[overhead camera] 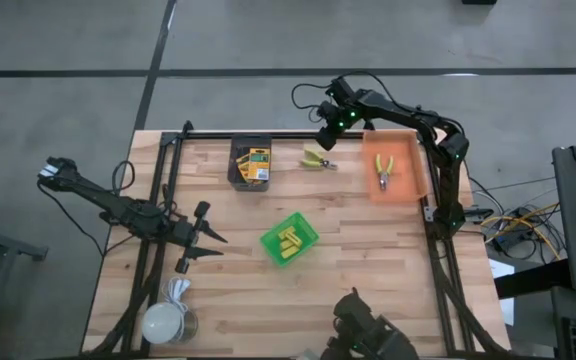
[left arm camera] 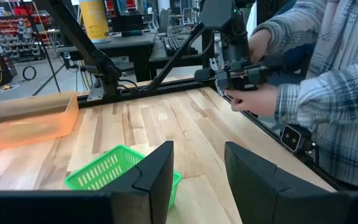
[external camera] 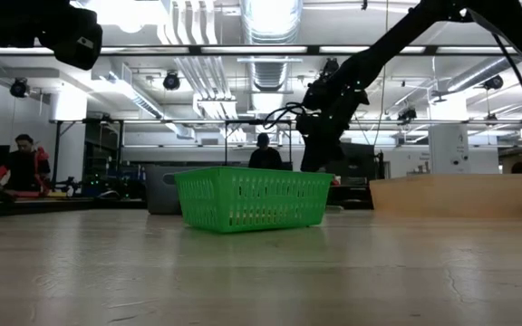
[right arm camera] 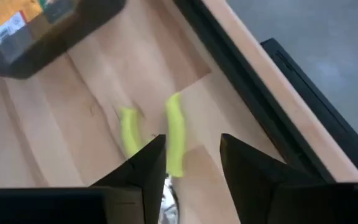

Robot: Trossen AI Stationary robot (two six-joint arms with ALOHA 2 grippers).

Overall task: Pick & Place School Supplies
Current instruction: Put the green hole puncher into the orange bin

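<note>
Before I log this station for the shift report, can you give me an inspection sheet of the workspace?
Surface: wooden table, bare planks between bins.
Job's things: crayon boxes in the grey bin; yellow blocks in the green bin; one pair of yellow-handled pliers in the orange bin, another pair of pliers loose on the table.
Clutter: white round object at the near left corner.
Grippers: right gripper open above the loose pliers; left gripper open, left of the green bin.
Cables: bundle on the floor, right of the table.
Surroundings: person in a plaid sleeve at the table edge.
</note>
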